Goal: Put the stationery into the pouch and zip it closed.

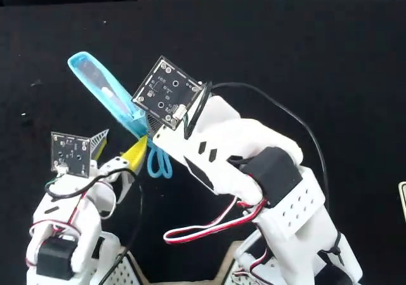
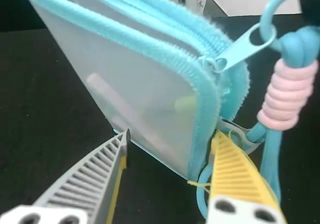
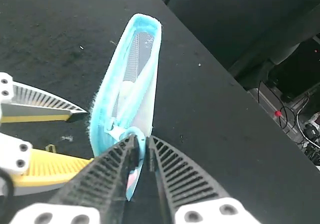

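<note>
The light blue translucent pouch (image 1: 101, 89) is held up in the air above the black table (image 1: 304, 63), its zip spread apart along the top (image 3: 137, 54). Inside it I see a white pen (image 2: 125, 115) and a small greenish item (image 2: 185, 104). My right gripper (image 3: 142, 141) is shut on the zipper pull (image 2: 242, 45) at the pouch's near end (image 1: 150, 131). A blue cord with a pink coil (image 2: 282, 97) hangs from the pull. My left gripper (image 2: 170, 139) is open, its grey finger (image 2: 95, 179) and yellow finger (image 2: 235, 174) on either side of the pouch's near corner (image 1: 120, 142).
The blue cord loop (image 1: 158, 164) hangs down between the two arms. The right arm's white body (image 1: 254, 171) and its red-and-white cable (image 1: 203, 231) fill the near middle. Bare black table lies to the far right and far left.
</note>
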Controlling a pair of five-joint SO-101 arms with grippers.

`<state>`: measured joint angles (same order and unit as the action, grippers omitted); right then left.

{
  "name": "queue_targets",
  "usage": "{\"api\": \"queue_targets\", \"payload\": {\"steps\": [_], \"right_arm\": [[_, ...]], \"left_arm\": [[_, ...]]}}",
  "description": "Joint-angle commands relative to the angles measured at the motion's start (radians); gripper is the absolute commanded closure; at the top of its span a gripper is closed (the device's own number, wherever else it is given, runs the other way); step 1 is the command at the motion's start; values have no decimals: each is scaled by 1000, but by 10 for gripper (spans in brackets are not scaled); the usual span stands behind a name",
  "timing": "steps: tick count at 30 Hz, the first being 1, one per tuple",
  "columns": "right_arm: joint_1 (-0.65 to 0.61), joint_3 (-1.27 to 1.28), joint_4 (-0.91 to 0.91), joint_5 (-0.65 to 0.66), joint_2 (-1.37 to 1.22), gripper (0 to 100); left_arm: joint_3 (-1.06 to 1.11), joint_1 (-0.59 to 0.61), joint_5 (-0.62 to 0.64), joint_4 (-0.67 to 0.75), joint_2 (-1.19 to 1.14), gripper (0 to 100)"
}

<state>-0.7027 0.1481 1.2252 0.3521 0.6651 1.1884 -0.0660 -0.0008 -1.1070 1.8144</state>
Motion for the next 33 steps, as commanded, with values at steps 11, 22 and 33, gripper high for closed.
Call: {"api": "queue_targets", "payload": {"steps": [11, 22, 33], "right_arm": [[18, -1, -20, 6, 48, 986], [17, -1, -20, 6, 45, 986], [17, -1, -18, 6, 42, 986]], "left_arm": [[-176, -84, 2, -32, -2, 737], [-108, -84, 71, 110, -5, 737], [33, 13, 71, 226, -3, 737]]}}
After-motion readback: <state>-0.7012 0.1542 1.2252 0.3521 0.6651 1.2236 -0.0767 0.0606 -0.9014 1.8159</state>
